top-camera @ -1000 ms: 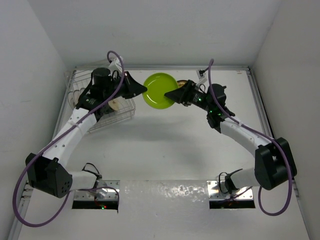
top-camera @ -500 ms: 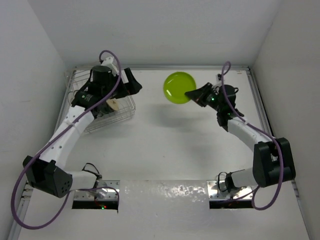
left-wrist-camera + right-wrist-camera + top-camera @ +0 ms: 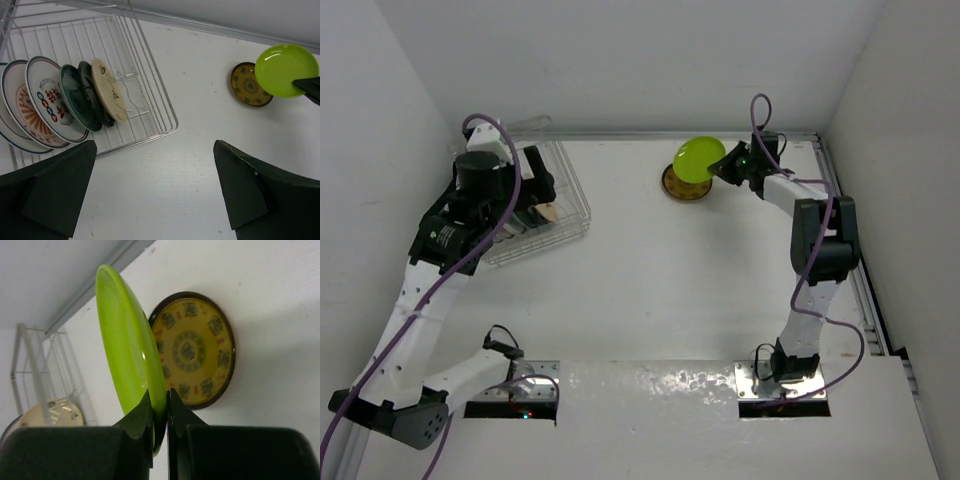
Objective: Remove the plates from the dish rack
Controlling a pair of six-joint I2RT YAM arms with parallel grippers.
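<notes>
- At the far right of the table (image 3: 650, 290), my right gripper (image 3: 159, 399) was pinching the lime green plate (image 3: 127, 335) by its rim. The jaws were pressed together on the thin edge, so the plate was held somewhat tilted.
- It hung partly over the yellow-brown plate (image 3: 196, 347), which lay flat. I judged this was to stack one on the other, but I could not tell whether they touched.
- Over at the far left, my left gripper (image 3: 155, 172) hovered above the dish rack (image 3: 159, 107), spread wide and holding nothing. It looked ready for the next pick.
- Several rack plates (image 3: 75, 97) stood on edge in the slots, leaning together, so much of the unloading remained.
</notes>
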